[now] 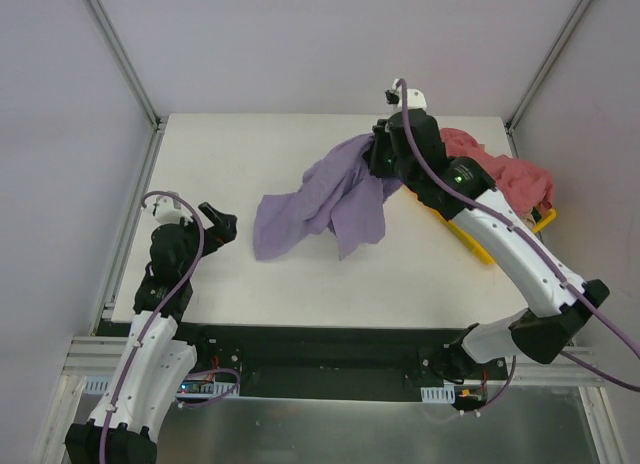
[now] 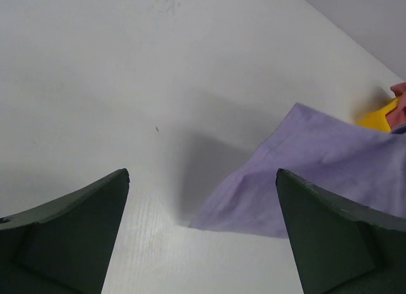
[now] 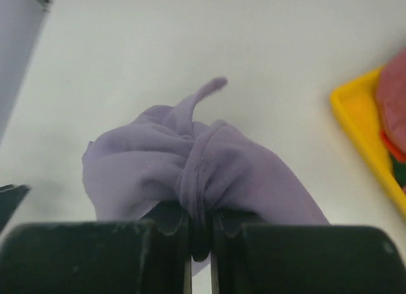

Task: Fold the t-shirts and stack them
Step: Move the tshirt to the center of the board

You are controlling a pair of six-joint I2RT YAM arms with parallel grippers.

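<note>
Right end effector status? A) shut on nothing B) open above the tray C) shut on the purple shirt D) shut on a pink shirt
C: the right end effector pinches a bunched fold of the purple shirt; the pink shirts stay at the yellow tray.

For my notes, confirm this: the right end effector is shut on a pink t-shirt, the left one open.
Not pink: the right end effector is shut on the lavender t-shirt, as the right wrist view shows. The left end effector is open.
</note>
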